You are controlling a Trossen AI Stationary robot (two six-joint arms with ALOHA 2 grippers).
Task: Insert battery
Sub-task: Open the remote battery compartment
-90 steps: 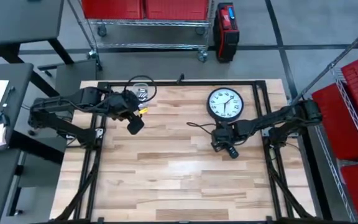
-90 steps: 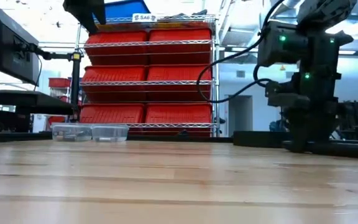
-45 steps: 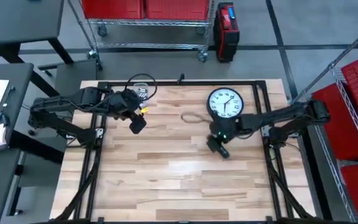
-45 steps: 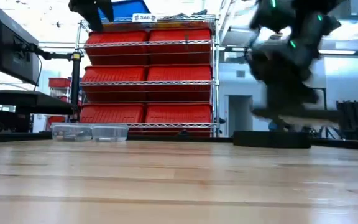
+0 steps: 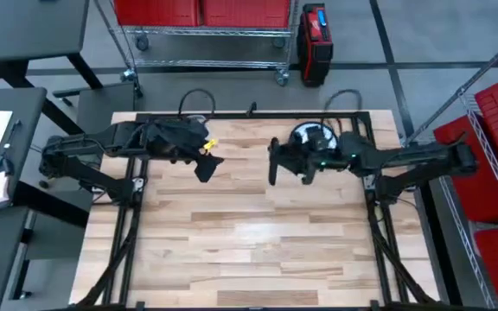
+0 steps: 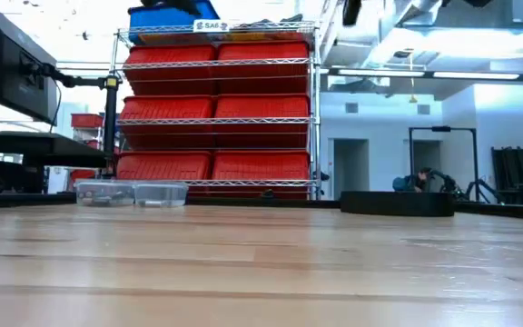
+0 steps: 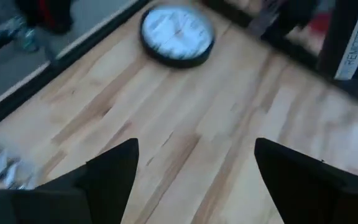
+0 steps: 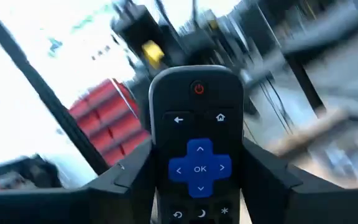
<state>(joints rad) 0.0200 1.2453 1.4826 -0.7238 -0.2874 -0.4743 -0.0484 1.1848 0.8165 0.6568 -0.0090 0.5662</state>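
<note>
Remote (image 8: pixel 197 155) was held clamped in right gripper (image 5: pixel 275 161) jaws, raised above tabletop (image 5: pixel 249 233). Left gripper (image 7: pixel 194 180) jaws were spread, empty. Batteries were seen in the clear container; moving left gripper to the remote judged next.

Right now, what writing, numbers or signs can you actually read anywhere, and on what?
"OK": on the blue pad of the black remote control clamped in the right gripper.
"REMOTE": on a dark upright strip; the rest is blurred.
Round white wall clock: numerals too blurred.
Red-bin shelf label: "SA6".
</note>
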